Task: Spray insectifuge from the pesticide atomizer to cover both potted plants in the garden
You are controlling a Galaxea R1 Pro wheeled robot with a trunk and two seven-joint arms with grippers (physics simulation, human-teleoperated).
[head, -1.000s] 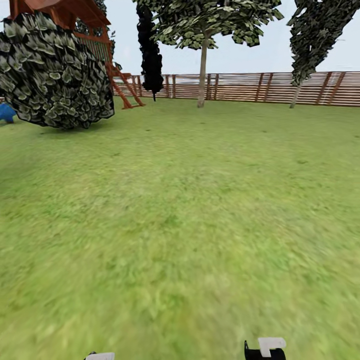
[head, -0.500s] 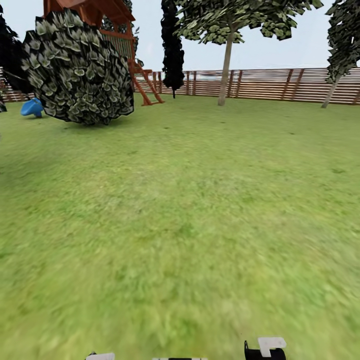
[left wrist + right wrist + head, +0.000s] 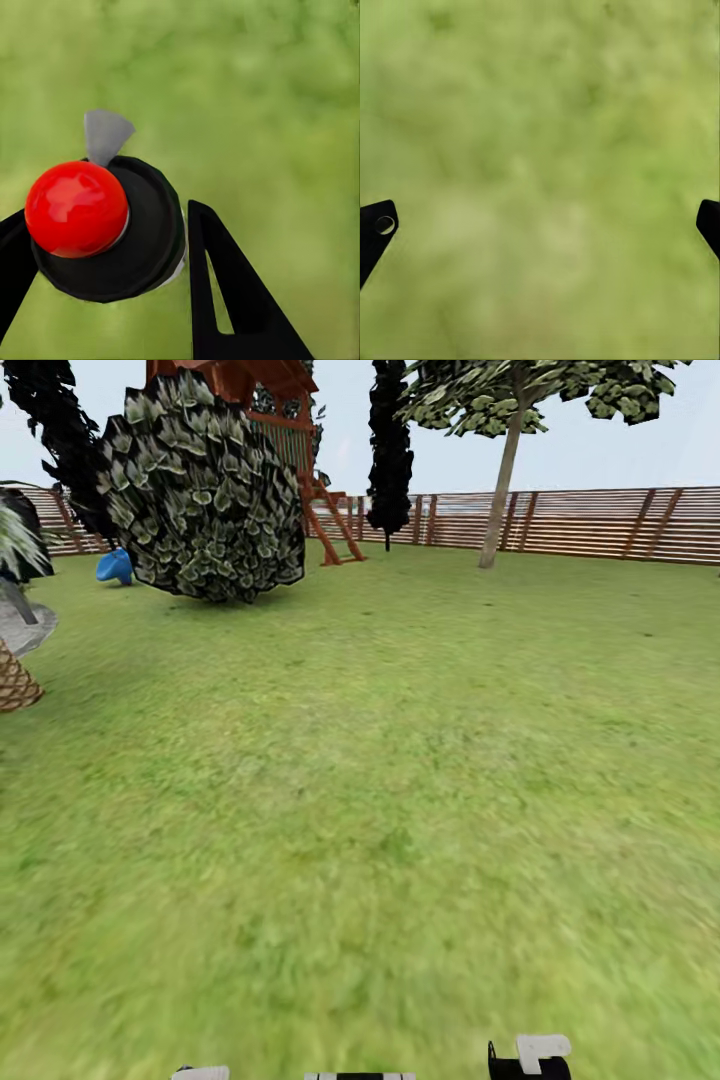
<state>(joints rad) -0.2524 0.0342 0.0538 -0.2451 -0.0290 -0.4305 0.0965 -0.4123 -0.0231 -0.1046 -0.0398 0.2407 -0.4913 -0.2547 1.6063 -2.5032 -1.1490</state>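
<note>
Merely garden lawn (image 3: 540, 135) beneath right pincer (image 3: 540, 225)

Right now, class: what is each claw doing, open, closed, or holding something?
Left claw: closed on a black round thing with a red ball on top.
Right claw: open, holding nothing, over the grass.

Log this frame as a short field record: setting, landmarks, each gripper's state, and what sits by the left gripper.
setting: green lawn bounded by a brown slatted fence
landmarks: round dark bush, wooden play tower, pale-trunked tree
left gripper: black fingers either side of a black disc with a red ball; grip unclear
right gripper: open, fingertips wide apart over grass
</note>
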